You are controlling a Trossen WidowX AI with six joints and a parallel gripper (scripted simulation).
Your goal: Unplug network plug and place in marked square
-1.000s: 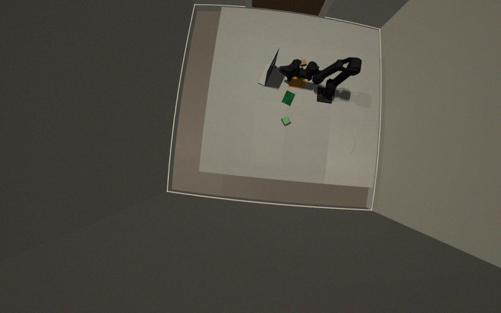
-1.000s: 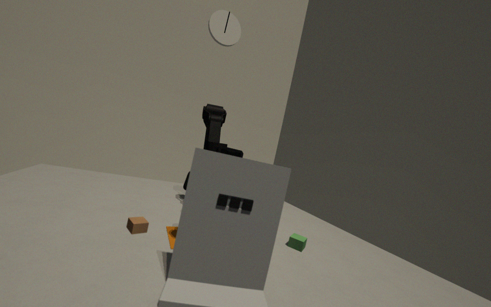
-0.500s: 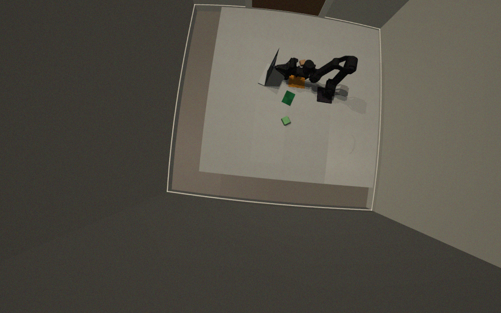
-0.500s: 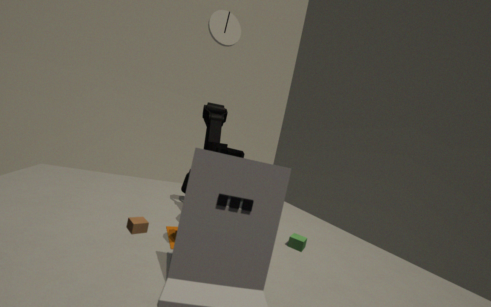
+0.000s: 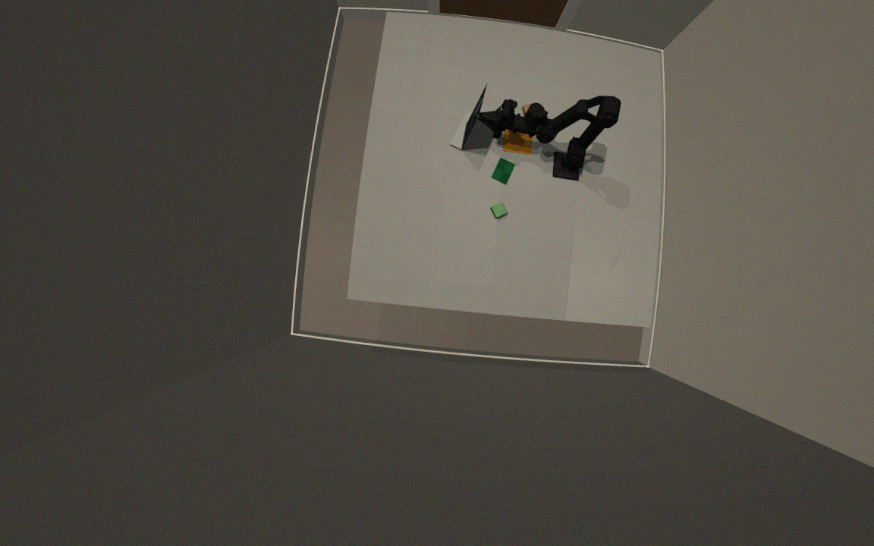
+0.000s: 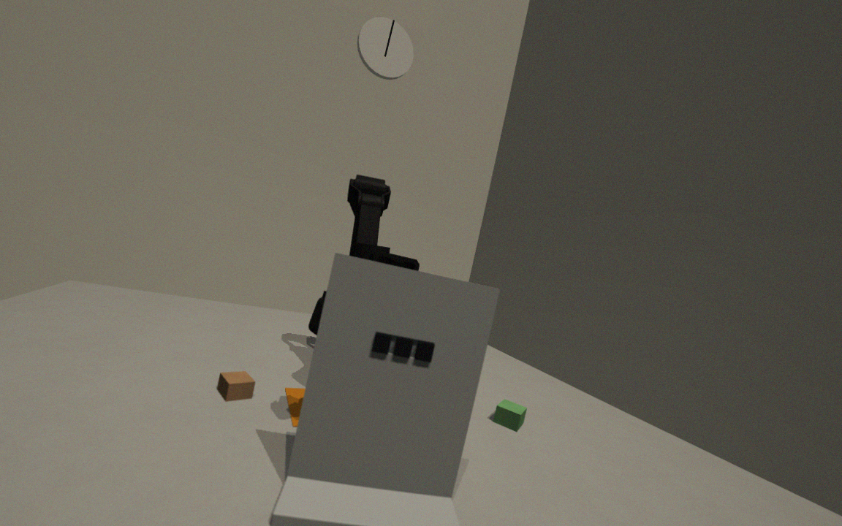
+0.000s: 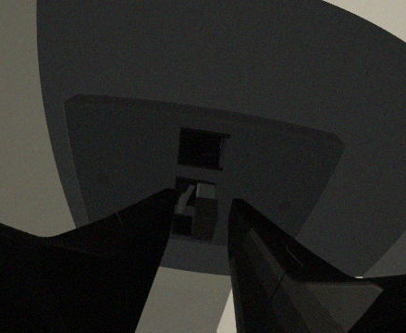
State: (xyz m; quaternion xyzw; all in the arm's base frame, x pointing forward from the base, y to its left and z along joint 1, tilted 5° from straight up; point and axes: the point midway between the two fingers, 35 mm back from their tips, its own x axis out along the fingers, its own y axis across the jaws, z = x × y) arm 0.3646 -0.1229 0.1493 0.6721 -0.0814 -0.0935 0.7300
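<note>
No legible writing, apparently.

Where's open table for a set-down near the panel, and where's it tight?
Roomy: the stretch of table past the light green cube, away from the panel. Also between that cube and the dark green square. Tight: between panel and arm base, where the pincer, orange patch and brown cube cluster.
</note>
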